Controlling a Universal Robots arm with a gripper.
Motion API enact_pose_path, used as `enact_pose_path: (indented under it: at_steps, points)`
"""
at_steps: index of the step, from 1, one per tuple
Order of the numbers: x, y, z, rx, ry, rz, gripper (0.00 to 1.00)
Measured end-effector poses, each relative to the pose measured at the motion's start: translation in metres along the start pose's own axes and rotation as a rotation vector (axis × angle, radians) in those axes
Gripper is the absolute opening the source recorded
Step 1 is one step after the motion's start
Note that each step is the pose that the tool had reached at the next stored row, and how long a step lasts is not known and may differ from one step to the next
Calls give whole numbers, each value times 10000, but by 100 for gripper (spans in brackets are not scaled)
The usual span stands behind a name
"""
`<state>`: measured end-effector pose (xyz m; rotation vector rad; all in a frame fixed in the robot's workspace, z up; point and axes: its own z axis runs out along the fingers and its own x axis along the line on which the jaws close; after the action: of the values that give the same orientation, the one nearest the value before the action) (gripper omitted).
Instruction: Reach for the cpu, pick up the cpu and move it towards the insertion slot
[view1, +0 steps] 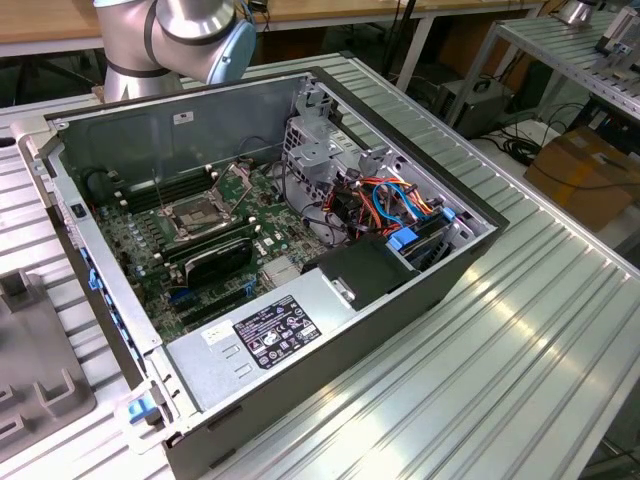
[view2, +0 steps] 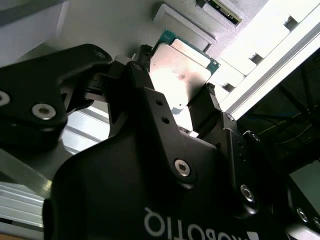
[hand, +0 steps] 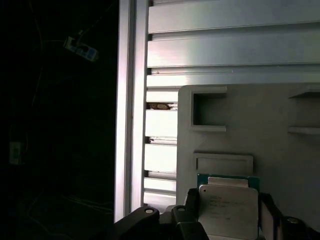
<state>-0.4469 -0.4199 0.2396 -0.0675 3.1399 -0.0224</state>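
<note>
Second wrist view: my gripper (view2: 176, 72) straddled the thin square grey-beige cpu (view2: 186, 67), clamped between its fingers. Light, stiff, fragile, I judged: grip edges only.

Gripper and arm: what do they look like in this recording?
The arm has silver-grey rounded joints with a pale blue cap. The gripper is matte black, built of angular links joined by silver pins and screws, with white lettering on its body.
</note>
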Motion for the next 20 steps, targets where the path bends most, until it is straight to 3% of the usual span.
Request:
enact_pose_path:
  at_steps: [2, 5, 12, 16, 20]
  points:
    - [0, 0, -41, 17, 1, 0, 55]
    - [0, 0, -162, 71, 3, 0, 55]
    - [-1, 2, -317, 154, 3, 0, 55]
    - [-1, 2, -362, 157, 7, 0, 55]
    - [-1, 0, -494, 156, 6, 0, 55]
